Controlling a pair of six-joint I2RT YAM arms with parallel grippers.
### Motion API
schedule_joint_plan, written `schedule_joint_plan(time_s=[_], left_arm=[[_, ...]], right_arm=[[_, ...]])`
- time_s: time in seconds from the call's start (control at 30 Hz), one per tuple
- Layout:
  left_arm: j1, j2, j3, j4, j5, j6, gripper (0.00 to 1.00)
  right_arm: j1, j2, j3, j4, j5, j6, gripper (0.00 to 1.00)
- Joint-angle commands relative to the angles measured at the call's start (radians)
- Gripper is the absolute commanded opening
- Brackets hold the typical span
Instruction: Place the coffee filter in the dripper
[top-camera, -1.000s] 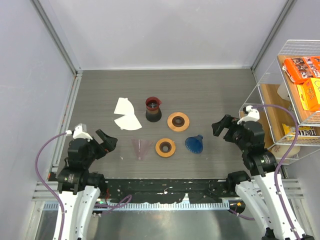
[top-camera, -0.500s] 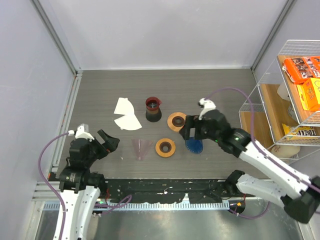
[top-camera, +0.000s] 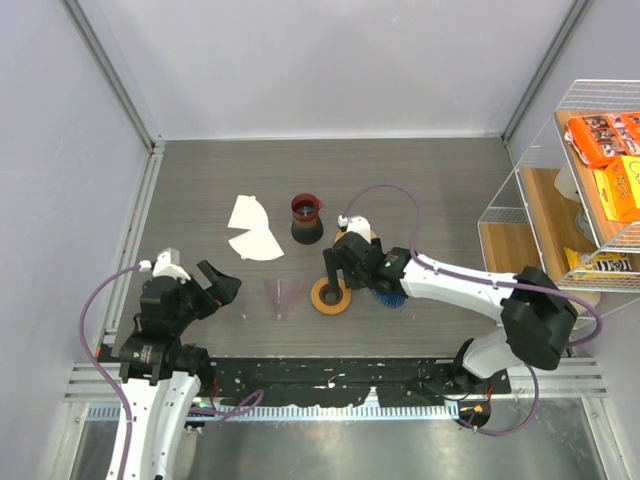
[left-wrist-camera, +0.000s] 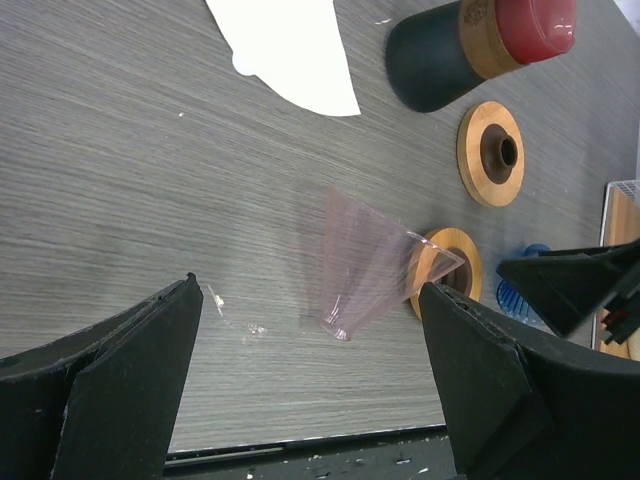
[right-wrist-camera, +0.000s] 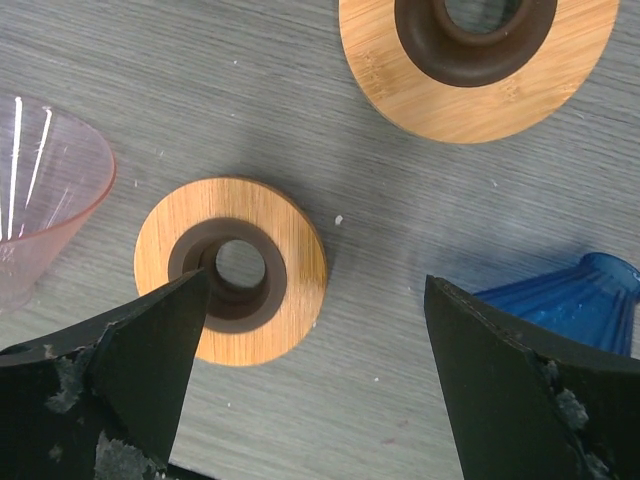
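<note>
Right wrist view: right fingers (right-wrist-camera: 110, 380) and left fingers (left-wrist-camera: 110, 380) are spread, empty; the dripper (right-wrist-camera: 560, 300), seemingly tipped, should be stood upright before the coffee filter (top-camera: 255, 243) is fetched.

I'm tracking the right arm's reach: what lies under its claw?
Under the open right claw lies a wooden ring with a dark hollow centre. The blue dripper sits beside it, partly covered by the arm in the top view.
</note>
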Motion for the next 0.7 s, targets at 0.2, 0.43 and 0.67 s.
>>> schedule_joint_plan(time_s=[0.2, 0.43, 0.67], left_arm=[[-0.003, -0.012, -0.005, 0.002, 0.014, 0.0, 0.99], [-0.002, -0.011, -0.008, -0.004, 0.019, 0.0, 0.99], [-0.002, -0.006, -0.013, 0.002, 0.022, -0.001, 0.99]], right_arm=[[0.002, 0.122, 0.022, 0.15, -0.016, 0.044, 0.88], [0.002, 0.144, -0.018, 0.185, -0.069, 0.053, 0.81], [0.004, 0.15, -0.052, 0.174, -0.06, 0.067, 0.77]])
